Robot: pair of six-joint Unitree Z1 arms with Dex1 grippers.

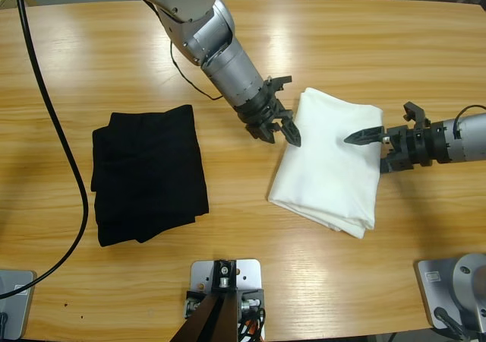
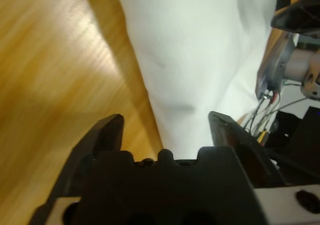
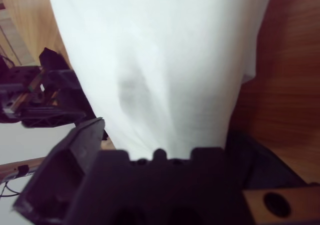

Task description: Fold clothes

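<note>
Both folded garments lie limp: black garment [image 1: 149,175] well left of the white T-shirt [image 1: 331,159]. Take that shirt by its layered edges, or it will slide apart. Your left gripper [image 1: 279,131] and right gripper [image 1: 377,138] flank it, jaws apart, holding nothing.

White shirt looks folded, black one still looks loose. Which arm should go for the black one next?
Left, probably. The left gripper hangs open at the folded white T-shirt's left edge, the side facing the black garment. The right gripper, also open, sits at the shirt's far edge and would have to cross over it.
</note>
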